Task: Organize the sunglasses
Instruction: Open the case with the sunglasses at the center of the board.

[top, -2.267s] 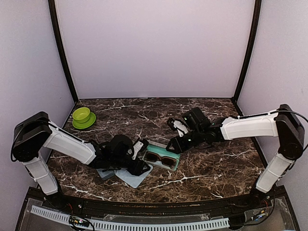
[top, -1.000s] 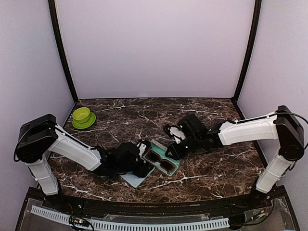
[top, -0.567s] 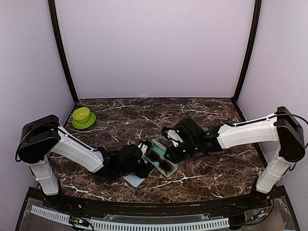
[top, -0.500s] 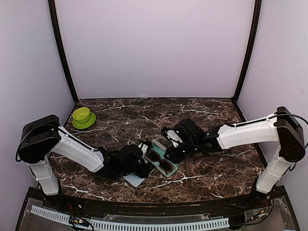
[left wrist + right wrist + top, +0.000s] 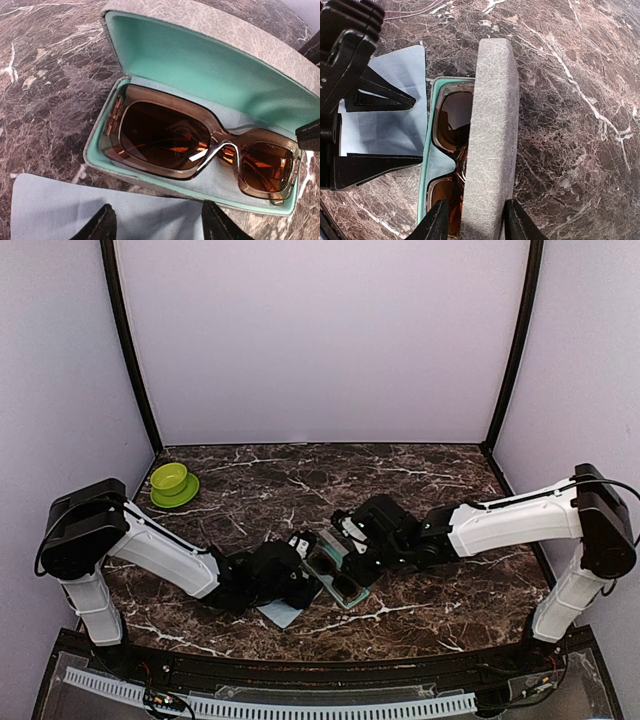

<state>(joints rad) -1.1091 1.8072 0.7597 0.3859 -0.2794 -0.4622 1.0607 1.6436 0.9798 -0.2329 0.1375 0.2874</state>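
The sunglasses (image 5: 165, 135) have a brown translucent frame and dark lenses. They lie in the open grey teal-lined case (image 5: 210, 65) at the table's front middle (image 5: 350, 598). My left gripper (image 5: 160, 225) is open just short of the case's front rim, its fingertips over a pale blue cloth (image 5: 75, 210). My right gripper (image 5: 476, 220) is open and straddles the case's half-raised grey lid (image 5: 492, 125), with the sunglasses (image 5: 451, 120) showing under the lid. In the top view both grippers meet at the case, the left (image 5: 303, 570) and the right (image 5: 345, 558).
The pale blue cloth (image 5: 280, 612) lies beside the case under the left gripper. A green bowl on a green saucer (image 5: 170, 480) stands at the back left. Dark marble table (image 5: 430, 490) with purple walls around.
The right gripper has moved slightly toward the front and the lid has come up from lying flat. The left gripper has stayed over the cloth at the case's edge.
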